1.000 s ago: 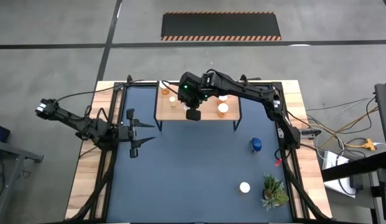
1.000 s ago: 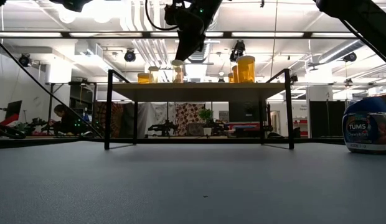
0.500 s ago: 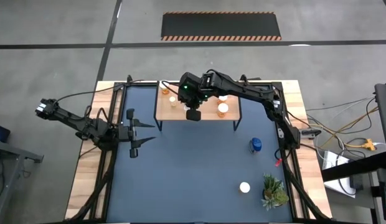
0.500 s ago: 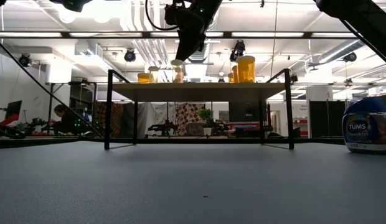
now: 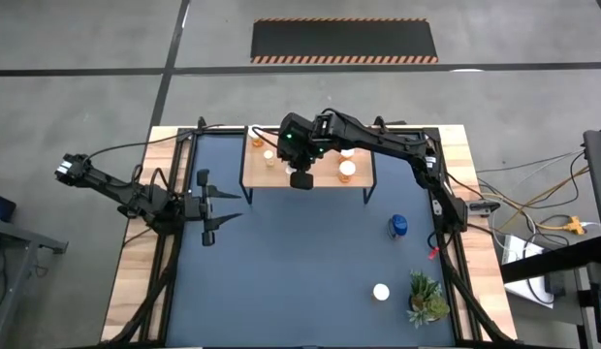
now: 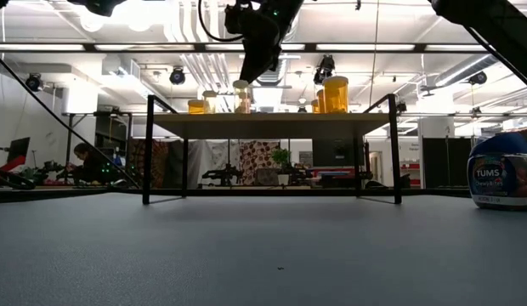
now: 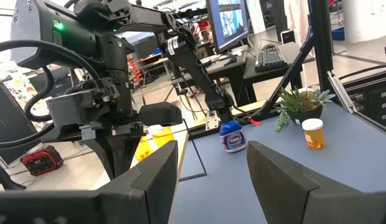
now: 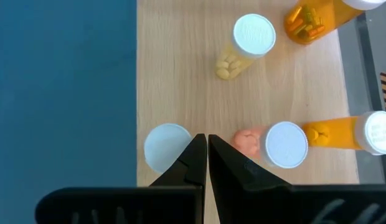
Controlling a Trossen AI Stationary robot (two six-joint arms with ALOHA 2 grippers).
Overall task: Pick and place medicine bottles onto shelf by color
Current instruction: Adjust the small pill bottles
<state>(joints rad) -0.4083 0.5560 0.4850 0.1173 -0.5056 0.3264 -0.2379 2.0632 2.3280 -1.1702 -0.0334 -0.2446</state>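
My right fingers [image 8: 207, 152] are pressed together with nothing between them, poised above the shelf [image 5: 324, 177] between two white-capped bottles [image 8: 286, 144], with more orange bottles [image 5: 347, 169] standing farther along the board. My left fingers [image 5: 205, 206] wait spread apart and empty over the left side of the worktop [image 5: 300, 271]. The blue bottle [image 5: 398, 227] and one white-capped bottle [image 5: 381, 291] stand on the mat, the latter beside the green plant [image 5: 426, 297].

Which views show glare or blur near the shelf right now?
Low view: bright ceiling lights glare behind the light wooden shelf on black legs, dimming the bottles on it. Right wrist view: the right gripper's shut dark fingers look soft close up. High view: evenly lit.
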